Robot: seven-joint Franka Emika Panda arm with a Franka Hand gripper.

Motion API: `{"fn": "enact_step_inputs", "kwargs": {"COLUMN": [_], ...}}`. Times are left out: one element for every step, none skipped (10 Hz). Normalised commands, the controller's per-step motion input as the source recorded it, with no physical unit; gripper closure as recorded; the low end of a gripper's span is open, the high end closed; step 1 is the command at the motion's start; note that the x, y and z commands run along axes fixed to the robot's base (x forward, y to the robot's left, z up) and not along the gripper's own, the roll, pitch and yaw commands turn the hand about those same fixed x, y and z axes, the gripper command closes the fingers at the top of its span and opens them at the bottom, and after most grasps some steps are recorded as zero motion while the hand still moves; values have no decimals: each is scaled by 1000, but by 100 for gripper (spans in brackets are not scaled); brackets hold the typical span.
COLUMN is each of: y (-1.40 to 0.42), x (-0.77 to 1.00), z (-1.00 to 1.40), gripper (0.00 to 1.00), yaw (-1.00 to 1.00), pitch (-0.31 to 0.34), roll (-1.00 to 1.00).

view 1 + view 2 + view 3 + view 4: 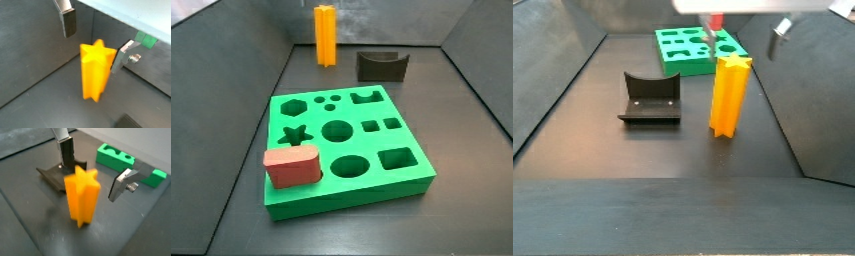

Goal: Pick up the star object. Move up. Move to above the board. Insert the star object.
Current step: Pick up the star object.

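The star object [730, 95] is a tall orange-yellow ridged prism standing upright on the dark floor, also seen in a side view [325, 35]. My gripper [750, 25] hangs open just above it, with nothing held. In both wrist views the star's top [95, 54] [83, 198] lies between the open fingers [69, 22] [124, 184], closer to one finger and touching neither that I can tell. The gripper midpoint is over the star [96, 39] [95, 170]. The green board [345, 150] with shaped holes lies apart from the star; it also shows in the other side view [687, 45].
A short red block [291, 166] sits on a corner of the board. The dark fixture [649, 97] stands on the floor beside the star, also seen in a side view [382, 65] and a wrist view [53, 174]. Grey walls enclose the floor.
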Motion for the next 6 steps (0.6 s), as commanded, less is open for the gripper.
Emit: {"fn": "enact_step_inputs", "kwargs": {"y": [0,0,20,0,0,0], "x": [117,129,180,0,0,0], "z": [-823,-869,-920,0,0,0], "gripper": [0,0,0,0,100,100], "yaw": [0,-9,0,0,0,0], "pitch": [-177,-171,-106,0,0,0], "roll": [-80,-51,-76,0,0,0]}}
